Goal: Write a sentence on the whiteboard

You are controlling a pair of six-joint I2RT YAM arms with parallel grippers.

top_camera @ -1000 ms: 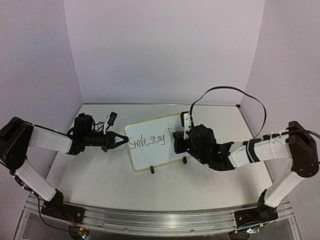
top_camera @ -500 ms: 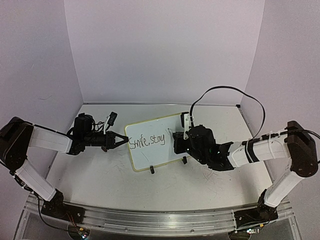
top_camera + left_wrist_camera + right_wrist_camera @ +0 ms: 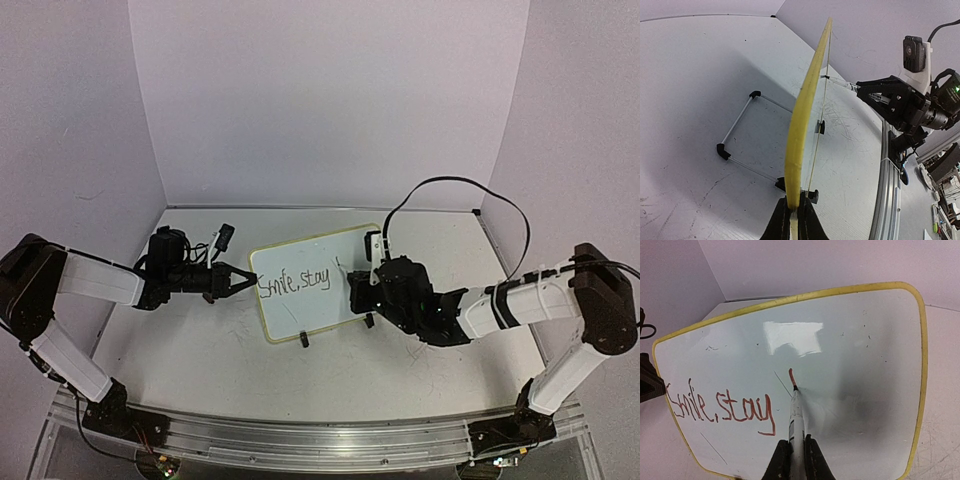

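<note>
I'm watching the white surface [image 3: 200, 370] carrying the whiteboard [image 3: 312, 305], which is standing tilted at the centre of the overhead frame, my left hand [image 3: 250, 281] clamping its left rim. My right hand [image 3: 796, 456] is squeezing a marker [image 3: 796, 415] at the bottom centre of its wrist frame. The tip is touching the board just right of the sentence [image 3: 722, 407], reading "Smile, stay".

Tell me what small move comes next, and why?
Probably draw the exclamation mark's stroke: the marker in the right gripper has its tip at blank whiteboard just right of "stay", and the left gripper clamps the rim.
</note>
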